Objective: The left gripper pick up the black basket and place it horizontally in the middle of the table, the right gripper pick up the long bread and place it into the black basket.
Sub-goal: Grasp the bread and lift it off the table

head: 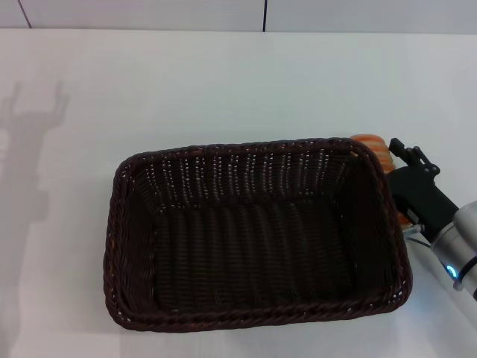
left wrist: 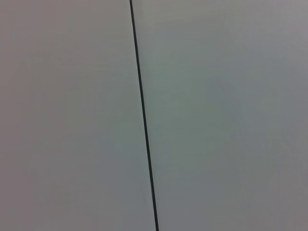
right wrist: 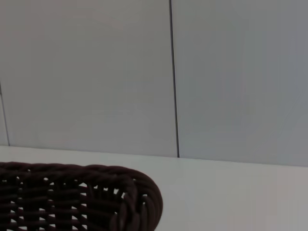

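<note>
Right hand (head: 399, 183) beside black basket (head: 253, 231)

Only the right arm (head: 463, 250) shows, low at the right side of the head view. It is a round tube, silver-grey and smooth. A small blue light glows on its side, next to a black band. The right gripper (head: 411, 186) on its end is all black. It has a chunky, blocky body. Small bumpy black parts stick out at its tip. The left arm cannot be seen.
</note>
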